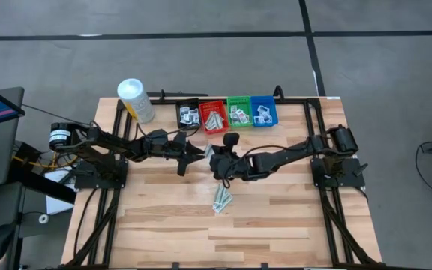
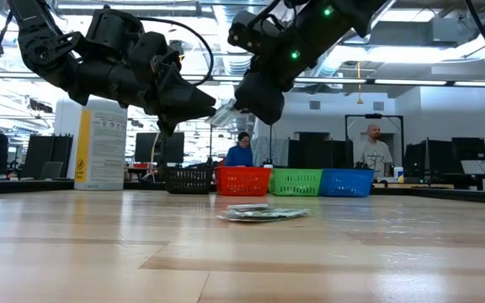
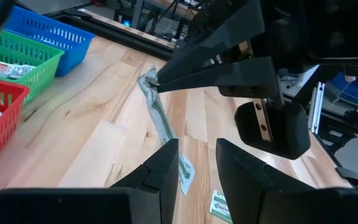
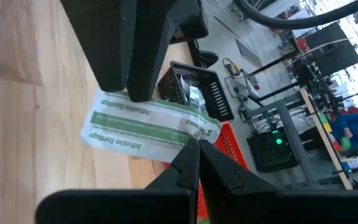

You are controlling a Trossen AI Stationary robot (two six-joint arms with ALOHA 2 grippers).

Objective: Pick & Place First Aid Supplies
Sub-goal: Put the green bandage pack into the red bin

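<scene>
A pale-green wrapped strip (image 4: 148, 127), printed "Adhesive Bandage", hangs in the air over the table's middle between my two grippers. My right gripper (image 4: 197, 144) is shut on one end of it. My left gripper (image 3: 197, 155) is open, with the strip's other end (image 3: 184, 175) in the gap between its fingers, close to one of them. In the high view the grippers meet tip to tip, left (image 1: 197, 154) and right (image 1: 214, 154). Two or three more packets (image 1: 222, 199) lie flat on the table nearer the front edge. My right gripper pinches the strip's end (image 4: 199, 129) between its two shut fingers, only at their tips. The fingers come at it nearly level from the table's right side. The strip is lifted clear of the table, edge-on to the left wrist view (image 3: 160, 121). My left gripper: I cannot tell whether its fingers (image 3: 166, 165) touch the strip.
Black (image 1: 188, 114), red (image 1: 214, 117), green (image 1: 239, 111) and blue (image 1: 264, 110) bins stand in a row at the far edge, each with packets inside. A white canister (image 1: 136, 100) stands at the far left. People stand in the room beyond the table.
</scene>
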